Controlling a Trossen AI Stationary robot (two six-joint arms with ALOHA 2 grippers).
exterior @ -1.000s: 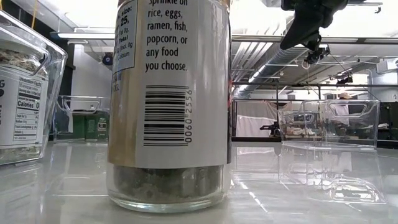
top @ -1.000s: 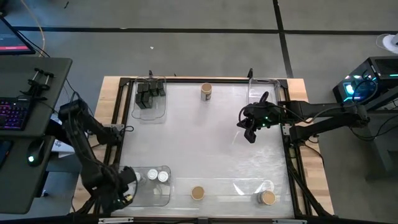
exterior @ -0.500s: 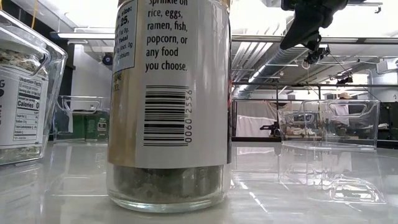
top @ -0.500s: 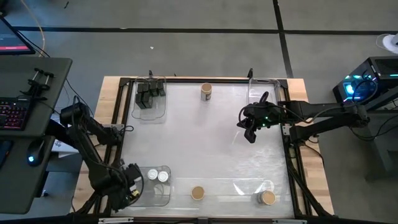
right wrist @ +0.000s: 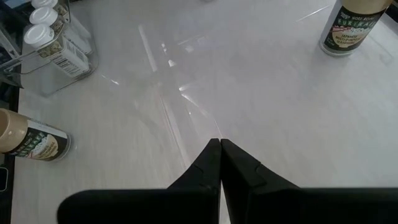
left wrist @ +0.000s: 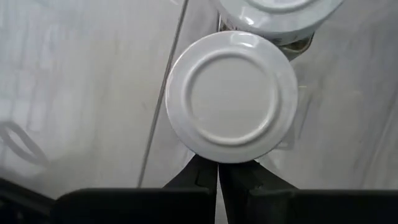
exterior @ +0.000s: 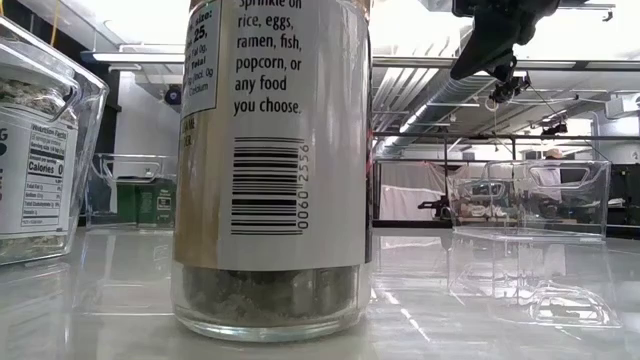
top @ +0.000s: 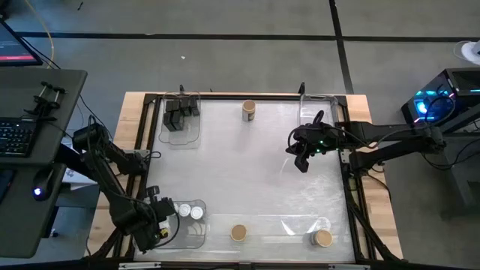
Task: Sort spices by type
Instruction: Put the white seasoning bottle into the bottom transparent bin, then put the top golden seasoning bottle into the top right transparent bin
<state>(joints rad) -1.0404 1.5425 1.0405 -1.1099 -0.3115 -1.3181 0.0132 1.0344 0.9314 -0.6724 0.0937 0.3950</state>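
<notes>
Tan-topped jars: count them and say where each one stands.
3. One jar stands at the table's far edge, one at the near edge's middle, and one in the near right corner. Clear bins could hide more.

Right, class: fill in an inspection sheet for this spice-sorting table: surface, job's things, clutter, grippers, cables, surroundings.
Surface: white table top, glossy.
Job's things: black boxes in far-left bin; white-topped jars in near-left bin; tan-topped jars loose at far edge, near edge and near-right.
Clutter: nothing seen.
Grippers: left gripper shut beside white-topped jars; right gripper shut, raised over the table's right side.
Cables: along both arms.
Surroundings: keyboard on left desk.
</notes>
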